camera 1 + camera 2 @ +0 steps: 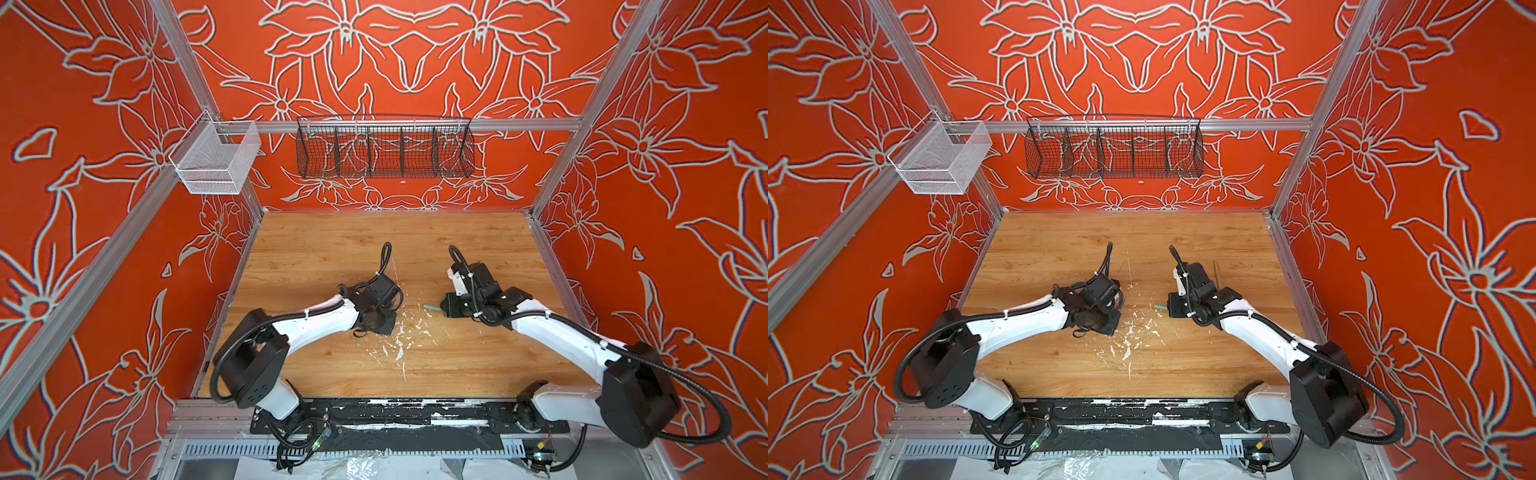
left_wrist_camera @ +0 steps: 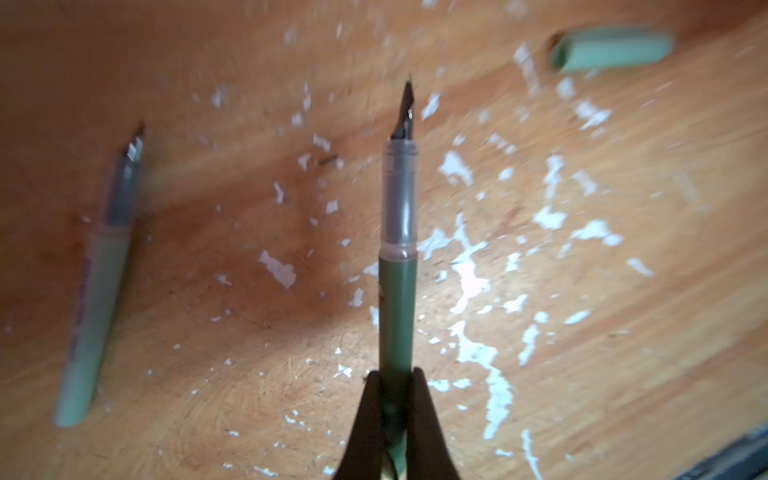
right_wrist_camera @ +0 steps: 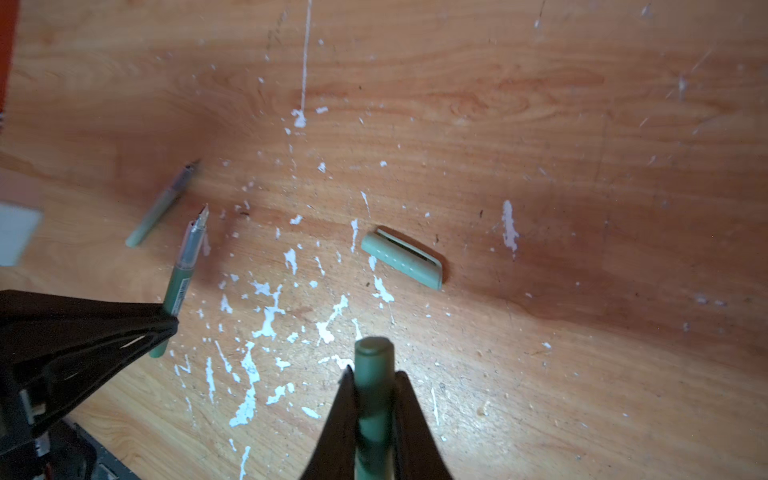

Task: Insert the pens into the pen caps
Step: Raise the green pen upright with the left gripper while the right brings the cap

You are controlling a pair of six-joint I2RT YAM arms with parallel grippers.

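Observation:
My left gripper (image 2: 395, 378) is shut on the barrel of a dark green pen (image 2: 397, 291), whose dark nib points away from the jaws. The right wrist view shows the same left gripper (image 3: 166, 322) and dark green pen (image 3: 183, 266). My right gripper (image 3: 374, 376) is shut on a green pen cap (image 3: 374, 353). In both top views that cap (image 1: 432, 307) (image 1: 1159, 308) sticks out toward the left arm. A pale green pen (image 2: 99, 282) (image 3: 162, 205) and a pale green cap (image 2: 613, 48) (image 3: 402, 257) lie on the table. A thin tan streak (image 1: 1217, 272) lies beyond the right arm.
White paint flecks (image 1: 399, 336) speckle the wooden table (image 1: 332, 249) between the two arms. A black wire basket (image 1: 384, 147) and a white mesh basket (image 1: 216, 160) hang on the frame above the table's far edge. Red flowered walls close in three sides.

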